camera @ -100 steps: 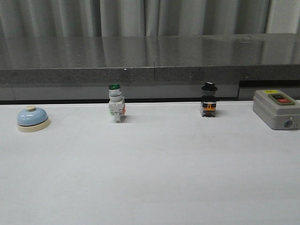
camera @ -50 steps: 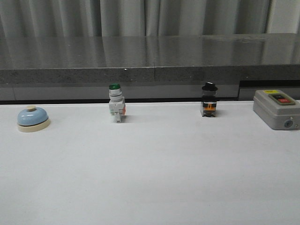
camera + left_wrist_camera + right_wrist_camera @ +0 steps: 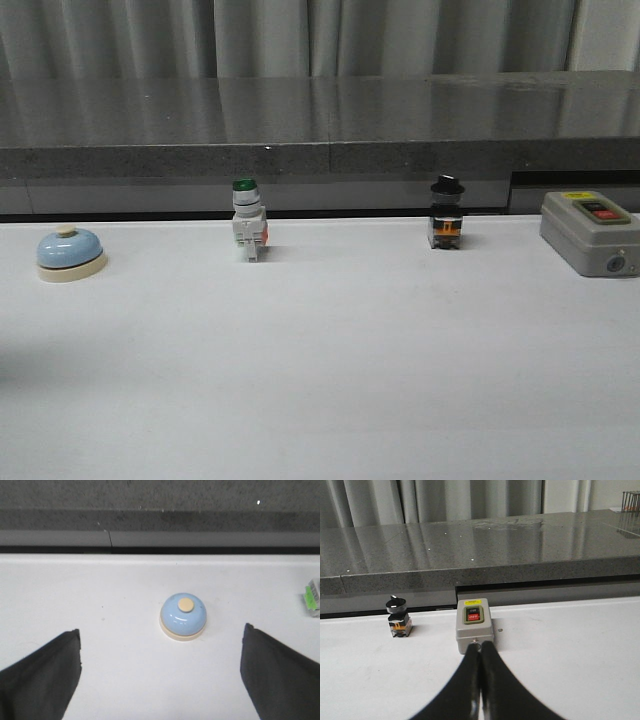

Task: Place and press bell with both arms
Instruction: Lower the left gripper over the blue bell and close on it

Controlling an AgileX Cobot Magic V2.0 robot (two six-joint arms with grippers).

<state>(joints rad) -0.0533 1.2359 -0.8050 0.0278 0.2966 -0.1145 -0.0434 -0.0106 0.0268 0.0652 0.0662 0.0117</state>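
Front view: the bell [image 3: 70,254] is seen at far left on the white counter [image 3: 320,380], untouched; left wrist view: the left end effector [image 3: 160,675] is spread wide open, the bell centred between its fingers [image 3: 42,680]; right wrist view: the right end effector [image 3: 480,680] is closed, empty, below the grey box [image 3: 474,624].

A green-and-white object [image 3: 312,596] is cut off by the left wrist view's edge, too little showing to identify.

light: even, soft, overhead | shadows: faint, short | glare: sheen on dark counter [image 3: 330,110] | focus: sharp, fingers [image 3: 280,675] slightly soft
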